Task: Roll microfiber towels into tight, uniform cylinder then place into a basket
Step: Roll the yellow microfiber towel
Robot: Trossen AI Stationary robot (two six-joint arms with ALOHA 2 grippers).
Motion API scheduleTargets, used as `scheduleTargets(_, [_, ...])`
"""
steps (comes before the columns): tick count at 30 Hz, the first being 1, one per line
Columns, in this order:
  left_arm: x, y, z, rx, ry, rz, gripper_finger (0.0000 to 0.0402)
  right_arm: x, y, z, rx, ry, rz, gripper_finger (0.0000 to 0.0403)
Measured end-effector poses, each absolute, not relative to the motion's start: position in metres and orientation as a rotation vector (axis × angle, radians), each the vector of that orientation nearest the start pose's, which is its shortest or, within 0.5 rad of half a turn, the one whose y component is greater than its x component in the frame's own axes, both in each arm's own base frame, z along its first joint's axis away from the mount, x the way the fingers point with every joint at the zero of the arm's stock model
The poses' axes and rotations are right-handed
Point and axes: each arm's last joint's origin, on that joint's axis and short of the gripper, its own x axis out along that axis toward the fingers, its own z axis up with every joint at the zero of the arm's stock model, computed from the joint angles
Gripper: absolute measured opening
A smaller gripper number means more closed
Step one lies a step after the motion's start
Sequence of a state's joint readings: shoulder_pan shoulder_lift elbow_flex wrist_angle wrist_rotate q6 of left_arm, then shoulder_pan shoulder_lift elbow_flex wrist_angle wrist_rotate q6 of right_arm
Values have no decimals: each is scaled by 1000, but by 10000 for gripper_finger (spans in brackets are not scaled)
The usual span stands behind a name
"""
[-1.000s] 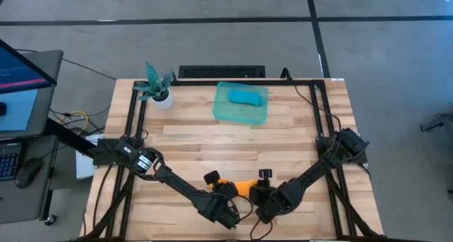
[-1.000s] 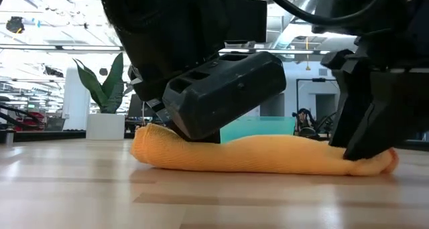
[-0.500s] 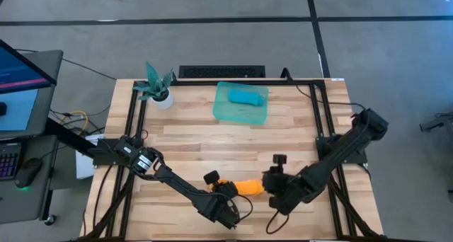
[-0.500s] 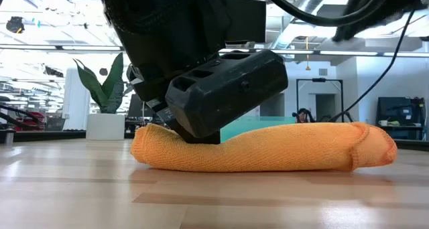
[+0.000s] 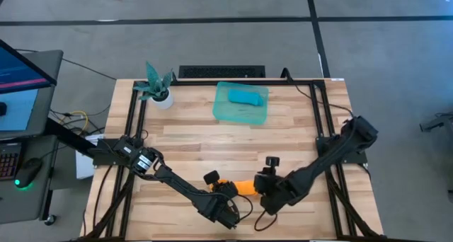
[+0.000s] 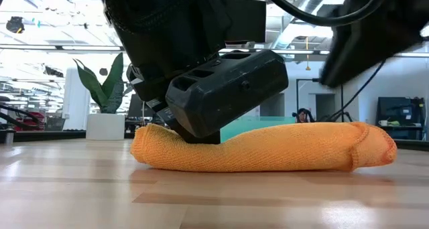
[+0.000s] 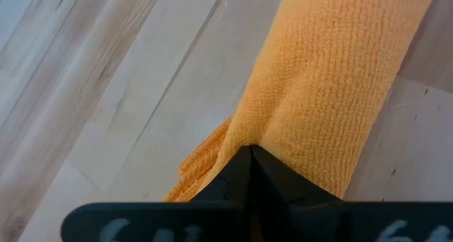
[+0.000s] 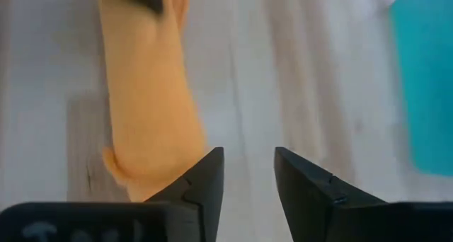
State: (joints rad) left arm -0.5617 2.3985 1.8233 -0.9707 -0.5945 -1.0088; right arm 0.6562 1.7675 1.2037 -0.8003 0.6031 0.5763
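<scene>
Since a second ago, the right gripper (image 5: 263, 199) has let go of the orange towel's (image 5: 244, 187) end and lifted clear of it; half a second back it stood further off, and it now sits close to that end again, while nothing on the left side of the table has shifted.

Going left to right: the white pot with its plant (image 5: 157, 88) stands at the far left corner, well apart from the work. The left gripper (image 5: 228, 197) presses on the near-left end of the orange roll, jaws pinched shut on a fold of it, as the left wrist view shows (image 7: 251, 153). The roll lies along the near edge of the table (image 5: 191, 143), fat and slightly flared at its free right end (image 6: 375, 145). The right gripper's jaws stand narrowly apart and empty in its wrist view (image 8: 244, 175), hovering just beside the roll's end. Further back, the basket (image 5: 241, 109) holds the turquoise towel (image 5: 247, 96), already rolled.

The risks, as I judge them: with only one end pinned, the free end may spring open and loosen the cylinder. A regrasp coming in off-centre could catch only the outer layer and peel it. Lifting by the left pinch alone would let the roll sag and unwind on the way to the basket.
</scene>
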Motion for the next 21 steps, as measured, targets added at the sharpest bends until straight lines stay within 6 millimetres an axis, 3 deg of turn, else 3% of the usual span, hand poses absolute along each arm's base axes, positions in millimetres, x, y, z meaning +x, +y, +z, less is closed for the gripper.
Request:
scheduleTargets(4, [394,-228,107,-25,1082,625,4,282,180,173,-224,1227,-212,155])
scheduleTargets(10, [394,-229,107,-24,1082,624,4,276,162,174,-153,1428,-298,149])
scheduleTargets(15, [393,-230,107,-18,1083,620,4,238,160,197,-305,1353,-505,144])
scheduleTargets(21, [393,-230,107,-18,1084,620,4,176,162,226,-306,1060,-580,139])
